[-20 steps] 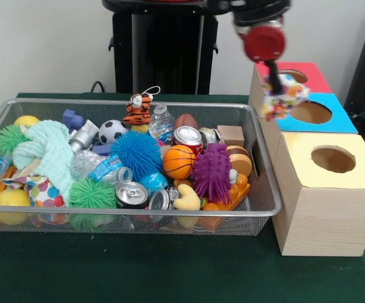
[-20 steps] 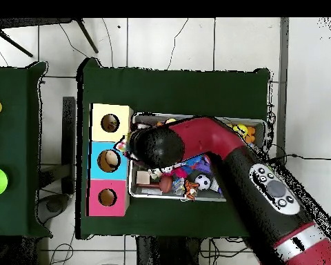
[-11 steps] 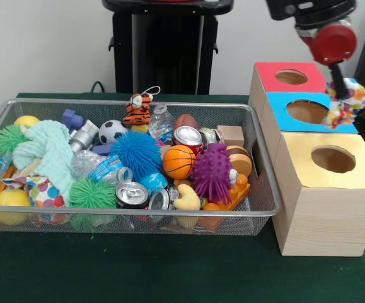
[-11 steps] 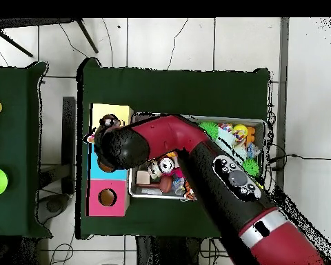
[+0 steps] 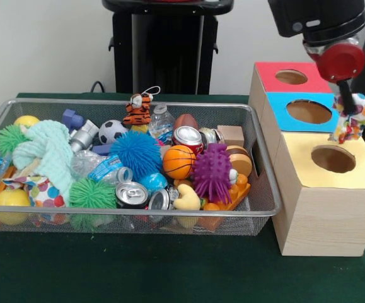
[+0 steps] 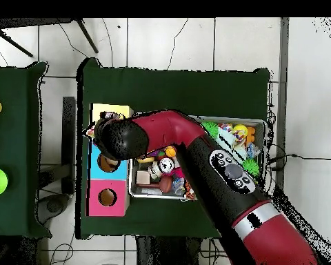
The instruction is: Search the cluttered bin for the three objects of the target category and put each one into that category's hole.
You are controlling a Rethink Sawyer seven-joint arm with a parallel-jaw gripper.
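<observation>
Front view | gripper [image 5: 349,101] clamps spotted cloth [image 5: 357,118] | above yellow box's [image 5: 326,189] far edge, beyond hole [image 5: 333,158]

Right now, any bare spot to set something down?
Green table in front of the wire bin and the yellow-topped box is bare. The bin is packed full. The gripper holds a spotted cloth over the boxes.

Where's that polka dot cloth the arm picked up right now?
In the front view, the polka dot cloth hangs from the gripper at the right, above the far right edge of the yellow box, beside the blue box.
</observation>
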